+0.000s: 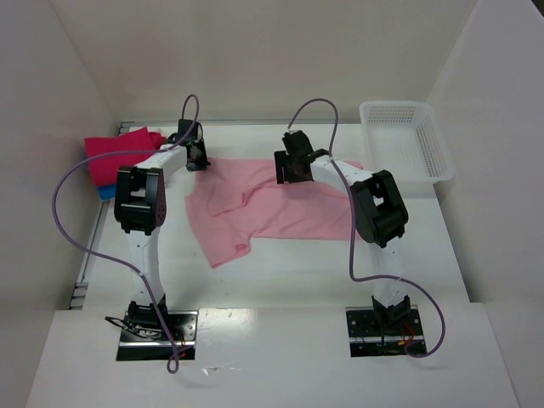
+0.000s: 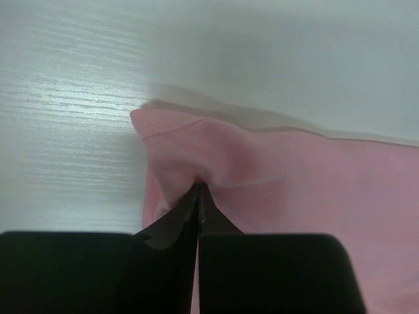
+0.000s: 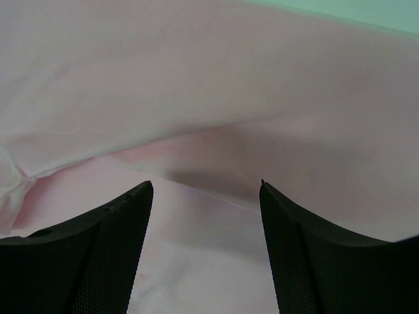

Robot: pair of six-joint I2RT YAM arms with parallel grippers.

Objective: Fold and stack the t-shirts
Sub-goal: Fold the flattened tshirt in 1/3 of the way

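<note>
arms [image 1: 151,255]: white links, black joints | cables [image 1: 351,255]: purple | jaws: black, textured

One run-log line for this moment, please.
left gripper: shut on pink shirt | right gripper: open over pink shirt | folded stack: far left

You have a soft light pink cloth t-shirt [image 1: 272,208] lying unfolded and rumpled across the middle of the white table [image 1: 289,280], with creases running through it and its far left corner puckered into a small peak. Just beyond that corner, a folded magenta cloth t-shirt [image 1: 119,153] rests on a folded bright blue cloth t-shirt [image 1: 105,193], of which only a sliver shows.
</note>
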